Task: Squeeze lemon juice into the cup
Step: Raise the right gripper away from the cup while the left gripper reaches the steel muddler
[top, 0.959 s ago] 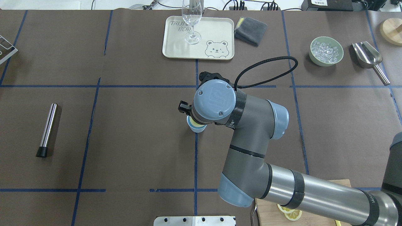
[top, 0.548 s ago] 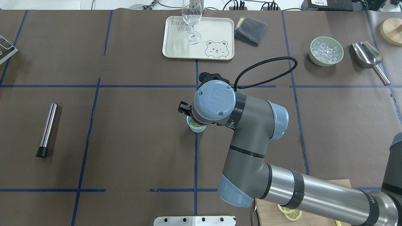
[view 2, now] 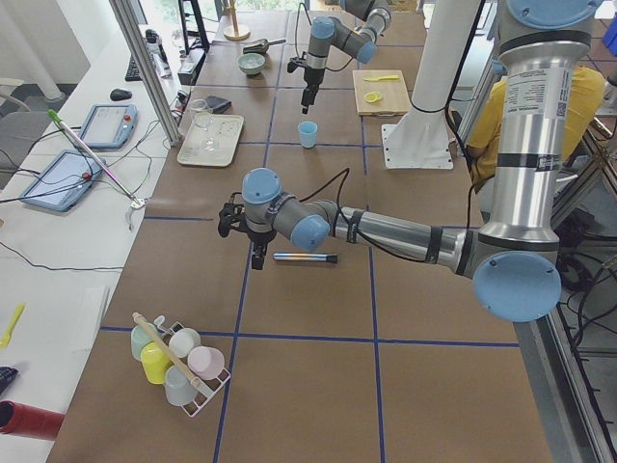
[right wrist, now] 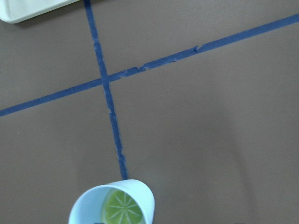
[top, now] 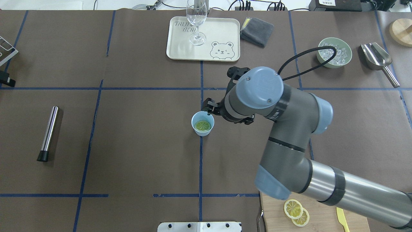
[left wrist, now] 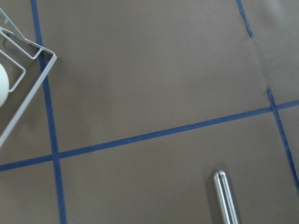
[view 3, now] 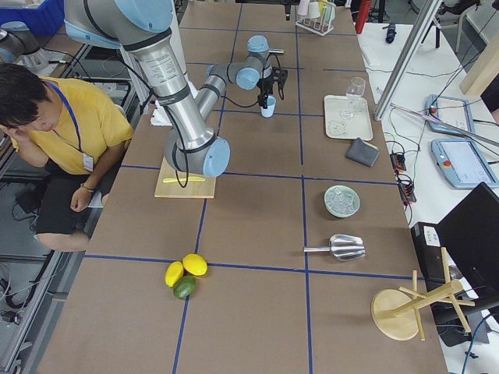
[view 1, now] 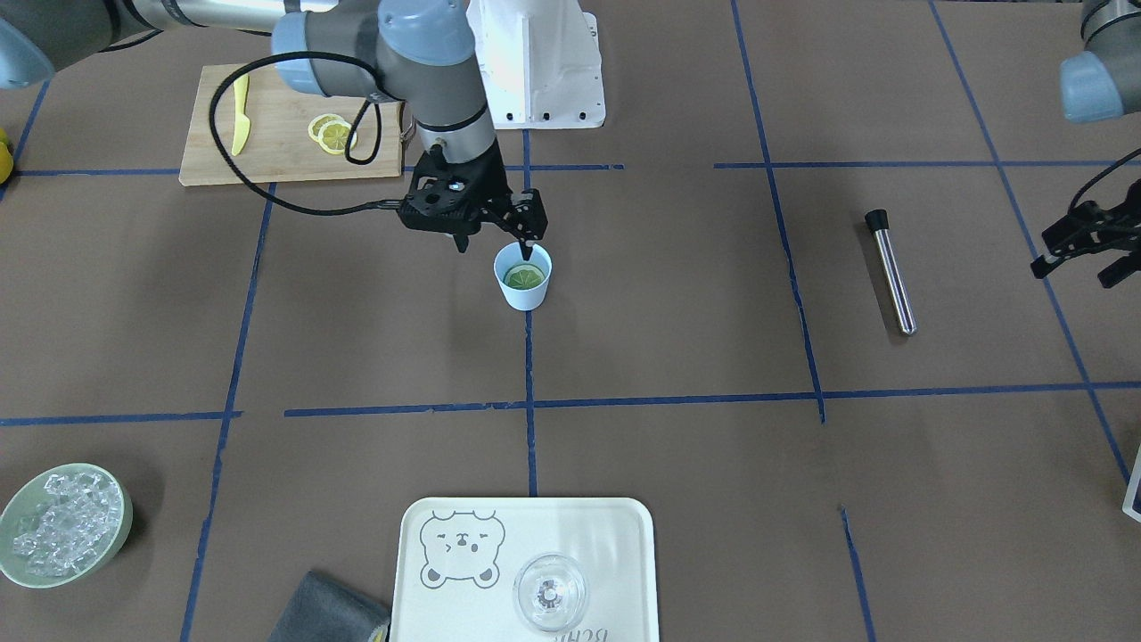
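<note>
Lemon (top: 203, 125) inside cup (top: 201, 133), right end effector (view 1: 495, 249) open, empty

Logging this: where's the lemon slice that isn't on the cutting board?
Overhead view: the lemon slice lies inside the cup mid-table, on the blue tape line.

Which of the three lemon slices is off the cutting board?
The slice lying inside the blue cup; the other two overlap on the wooden board.

A light-blue cup (top: 202, 131), just beside the black right gripper (view 1: 495, 247), holds a yellow-green lemon slice (top: 203, 125) with pale radiating segments; brown table paper (top: 138, 138) carries a blue tape grid (top: 200, 167).
</note>
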You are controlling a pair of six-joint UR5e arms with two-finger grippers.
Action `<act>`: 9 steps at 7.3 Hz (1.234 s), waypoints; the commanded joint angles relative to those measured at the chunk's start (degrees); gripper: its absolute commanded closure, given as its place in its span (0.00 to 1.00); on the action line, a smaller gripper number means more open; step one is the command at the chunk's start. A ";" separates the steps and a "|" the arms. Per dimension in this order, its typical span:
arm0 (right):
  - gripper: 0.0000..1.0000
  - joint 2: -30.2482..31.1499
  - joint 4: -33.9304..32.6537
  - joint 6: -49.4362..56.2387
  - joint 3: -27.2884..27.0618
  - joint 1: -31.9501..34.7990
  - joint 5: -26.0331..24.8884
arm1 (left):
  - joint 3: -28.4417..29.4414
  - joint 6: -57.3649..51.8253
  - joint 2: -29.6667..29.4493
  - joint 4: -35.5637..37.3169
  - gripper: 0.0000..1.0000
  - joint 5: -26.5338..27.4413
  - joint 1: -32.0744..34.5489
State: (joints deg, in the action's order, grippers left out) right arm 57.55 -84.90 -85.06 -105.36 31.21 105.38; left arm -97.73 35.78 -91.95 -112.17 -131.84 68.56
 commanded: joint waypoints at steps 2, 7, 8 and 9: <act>0.00 10.72 0.26 9.80 -6.69 5.97 5.80 | 1.05 12.39 -1.03 0.02 0.00 3.51 -13.68; 0.00 12.50 0.26 11.41 -7.76 5.97 5.71 | 4.82 11.69 -1.99 -0.15 0.01 7.04 -17.93; 0.00 12.50 0.26 11.41 -7.76 5.97 5.71 | 5.96 11.34 -2.96 -0.24 0.05 6.95 -18.02; 0.00 12.42 0.26 11.41 -7.84 5.97 5.71 | 6.84 8.46 -3.40 -0.16 0.15 6.95 -18.02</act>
State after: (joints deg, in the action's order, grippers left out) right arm 70.01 -84.64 -73.66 -113.13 37.17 111.09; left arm -92.12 46.58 -94.57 -112.35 -124.87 50.69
